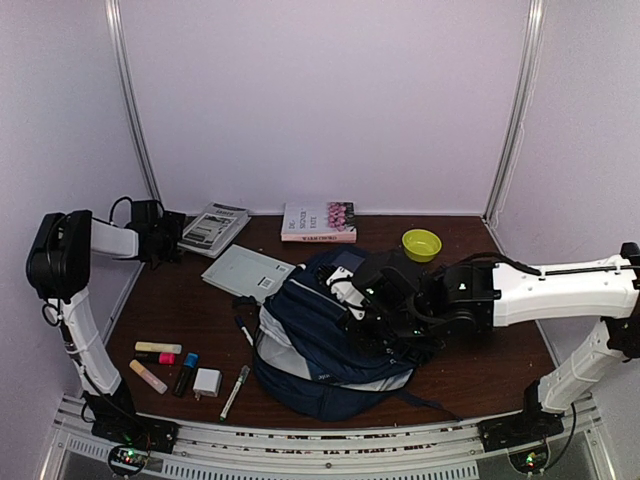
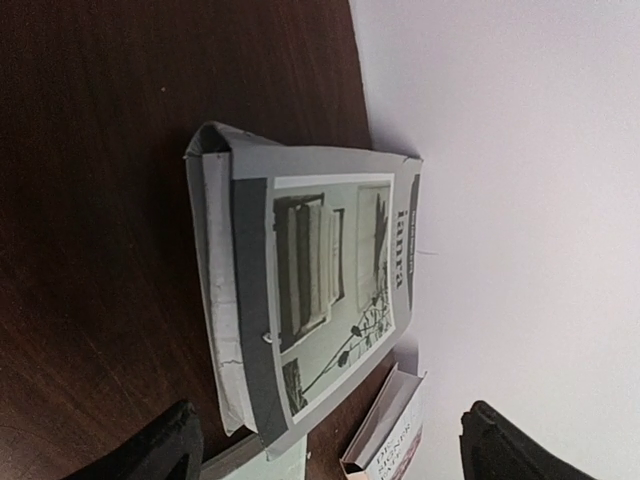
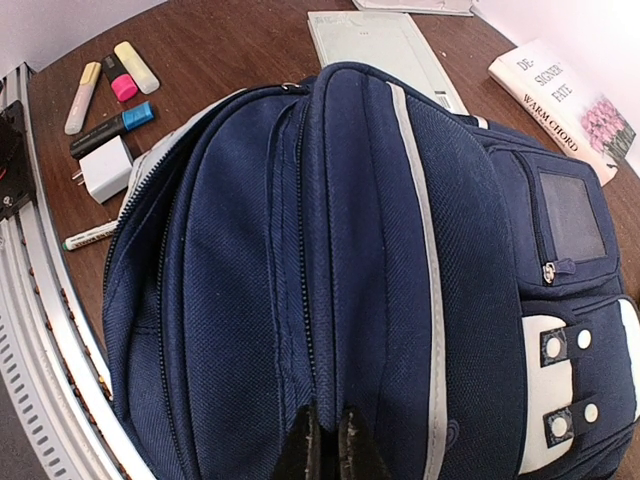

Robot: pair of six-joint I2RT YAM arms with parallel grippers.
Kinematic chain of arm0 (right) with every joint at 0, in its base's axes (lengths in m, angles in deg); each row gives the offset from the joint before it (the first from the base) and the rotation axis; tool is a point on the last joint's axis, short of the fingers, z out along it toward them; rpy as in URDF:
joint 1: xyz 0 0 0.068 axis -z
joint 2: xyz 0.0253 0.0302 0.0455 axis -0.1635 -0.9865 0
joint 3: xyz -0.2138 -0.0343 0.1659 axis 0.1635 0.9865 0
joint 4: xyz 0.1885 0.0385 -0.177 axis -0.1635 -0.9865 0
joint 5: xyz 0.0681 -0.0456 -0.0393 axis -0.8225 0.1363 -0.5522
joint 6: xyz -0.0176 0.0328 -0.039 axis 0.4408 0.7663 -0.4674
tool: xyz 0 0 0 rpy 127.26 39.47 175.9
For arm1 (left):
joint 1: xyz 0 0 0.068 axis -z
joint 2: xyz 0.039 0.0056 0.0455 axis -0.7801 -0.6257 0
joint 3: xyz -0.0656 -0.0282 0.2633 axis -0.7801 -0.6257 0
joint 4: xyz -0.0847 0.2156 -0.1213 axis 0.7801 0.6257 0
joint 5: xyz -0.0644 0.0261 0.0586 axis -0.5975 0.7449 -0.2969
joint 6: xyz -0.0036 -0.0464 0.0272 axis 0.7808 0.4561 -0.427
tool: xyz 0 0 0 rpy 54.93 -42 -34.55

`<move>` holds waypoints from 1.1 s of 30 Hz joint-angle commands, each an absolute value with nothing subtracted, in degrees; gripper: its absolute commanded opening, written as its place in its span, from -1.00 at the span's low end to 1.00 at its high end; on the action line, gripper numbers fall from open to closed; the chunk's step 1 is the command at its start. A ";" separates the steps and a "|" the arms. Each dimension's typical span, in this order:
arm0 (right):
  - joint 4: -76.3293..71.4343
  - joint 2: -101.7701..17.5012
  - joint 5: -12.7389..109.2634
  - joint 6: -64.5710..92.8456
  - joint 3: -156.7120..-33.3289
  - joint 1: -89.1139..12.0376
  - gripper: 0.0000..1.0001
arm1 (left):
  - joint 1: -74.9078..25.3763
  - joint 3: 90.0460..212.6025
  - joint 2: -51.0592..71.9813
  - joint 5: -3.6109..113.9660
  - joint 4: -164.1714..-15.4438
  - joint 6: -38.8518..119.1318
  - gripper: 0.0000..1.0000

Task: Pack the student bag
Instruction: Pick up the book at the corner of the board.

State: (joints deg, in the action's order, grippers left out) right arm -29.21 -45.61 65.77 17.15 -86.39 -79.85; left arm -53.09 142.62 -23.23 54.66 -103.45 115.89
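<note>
I see a grey book (image 2: pixel 310 290) lying flat on the dark table (image 2: pixel 100 150), close to the white wall (image 2: pixel 520 150) (a second book (image 2: pixel 392 440) pokes in below it); my left gripper (image 2: pixel 335 450) hovers, fingers spread wide.

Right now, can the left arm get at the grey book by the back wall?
Probably yes. The left claw hangs open just short of the grey book, which lies flat on the table with nothing between them.
</note>
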 commanded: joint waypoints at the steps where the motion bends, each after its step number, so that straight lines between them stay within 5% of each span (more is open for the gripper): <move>1: -24.60 -45.85 67.57 17.19 -85.80 -79.41 -1.00 | -53.51 145.11 -23.82 55.98 -96.78 114.19 0.84; 33: -22.71 -48.28 65.22 16.49 -85.42 -77.47 -1.00 | -52.22 162.93 -45.01 47.88 -107.62 119.39 0.58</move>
